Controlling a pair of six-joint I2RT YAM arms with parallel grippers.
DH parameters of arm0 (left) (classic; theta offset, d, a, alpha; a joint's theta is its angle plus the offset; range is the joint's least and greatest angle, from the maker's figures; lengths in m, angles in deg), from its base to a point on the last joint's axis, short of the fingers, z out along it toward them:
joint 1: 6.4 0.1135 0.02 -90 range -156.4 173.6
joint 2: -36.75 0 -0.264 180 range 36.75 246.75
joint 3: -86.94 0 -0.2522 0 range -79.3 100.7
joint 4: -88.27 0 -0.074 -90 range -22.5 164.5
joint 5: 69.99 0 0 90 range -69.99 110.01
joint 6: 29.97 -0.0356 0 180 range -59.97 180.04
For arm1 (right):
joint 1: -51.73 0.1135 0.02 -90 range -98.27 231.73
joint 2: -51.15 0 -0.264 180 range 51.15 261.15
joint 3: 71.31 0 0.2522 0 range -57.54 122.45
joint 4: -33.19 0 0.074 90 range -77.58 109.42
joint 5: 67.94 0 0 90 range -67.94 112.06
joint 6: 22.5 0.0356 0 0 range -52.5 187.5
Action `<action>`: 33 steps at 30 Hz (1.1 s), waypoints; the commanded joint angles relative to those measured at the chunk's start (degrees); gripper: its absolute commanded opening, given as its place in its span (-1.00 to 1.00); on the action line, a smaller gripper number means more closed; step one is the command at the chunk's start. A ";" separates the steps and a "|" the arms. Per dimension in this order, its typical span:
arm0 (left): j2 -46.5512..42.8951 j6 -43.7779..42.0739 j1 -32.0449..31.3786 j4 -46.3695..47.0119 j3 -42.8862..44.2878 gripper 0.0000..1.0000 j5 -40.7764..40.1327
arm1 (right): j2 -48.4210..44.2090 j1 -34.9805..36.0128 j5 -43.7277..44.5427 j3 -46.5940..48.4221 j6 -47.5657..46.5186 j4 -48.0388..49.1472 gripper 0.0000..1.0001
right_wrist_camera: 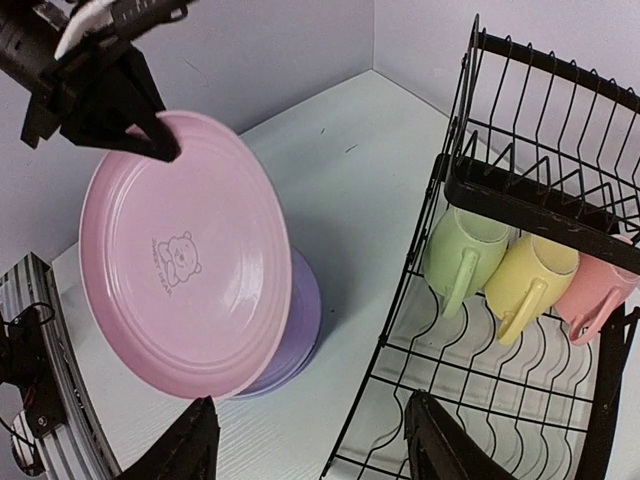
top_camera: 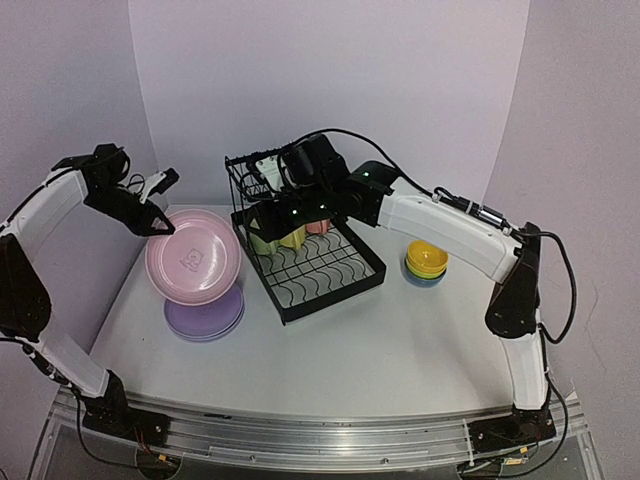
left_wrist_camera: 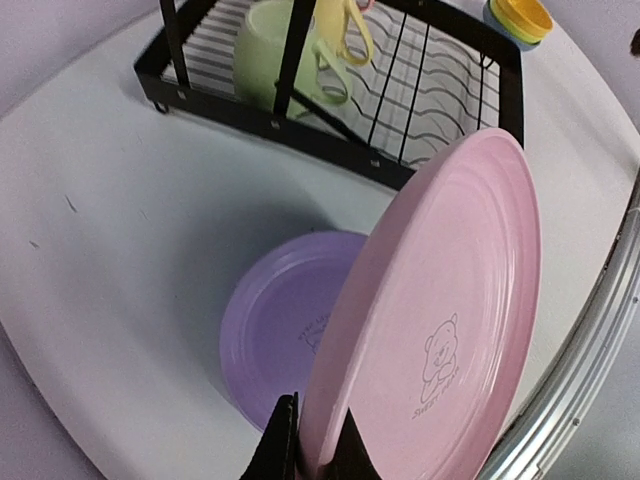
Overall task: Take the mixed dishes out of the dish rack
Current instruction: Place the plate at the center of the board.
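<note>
Two claws show, in opposite states. The left gripper (top_camera: pixel 160 222) is clamped on the top rim of the pink plate (top_camera: pixel 195 258), its dark fingertips (left_wrist_camera: pixel 285 445) pinching the edge from both faces. The plate hangs tilted, off the table (top_camera: pixel 350 350), above the purple plate (top_camera: pixel 205 318), which lies flat just left of the rack (top_camera: pixel 330 290). Whether the two plates touch at the low edge cannot be told.

The right gripper (right_wrist_camera: pixel 320 455) has its jaws apart, with nothing between them. Its fingers (right_wrist_camera: pixel 190 450) frame the rack's near corner, and it hovers over the rack, close to the mugs.

Three mugs sit side by side under the rack's upper shelf, handles turned downward: green mug (right_wrist_camera: pixel 465 255), yellow mug (right_wrist_camera: pixel 530 275), pink mug (right_wrist_camera: pixel 590 290). The bowls (top_camera: pixel 427 260), yellow on top, are stacked on the table to the right of the rack, apart from it.

The pink plate bears a small bear drawing (right_wrist_camera: pixel 175 258) with a line of lettering under it, too small to read. The purple plate carries a similar faint print, also illegible
</note>
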 commanded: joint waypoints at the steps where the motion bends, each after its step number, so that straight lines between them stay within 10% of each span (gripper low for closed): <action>1: 2.79 0.35 0.53 -1.24 -5.39 -1.00 0.63 | -2.92 -0.16 -0.29 -0.18 -0.54 0.70 0.22; 33: 14.80 16.11 5.83 13.80 -16.78 -1.00 -0.76 | -5.80 -0.19 -1.99 -2.55 -1.89 0.94 0.23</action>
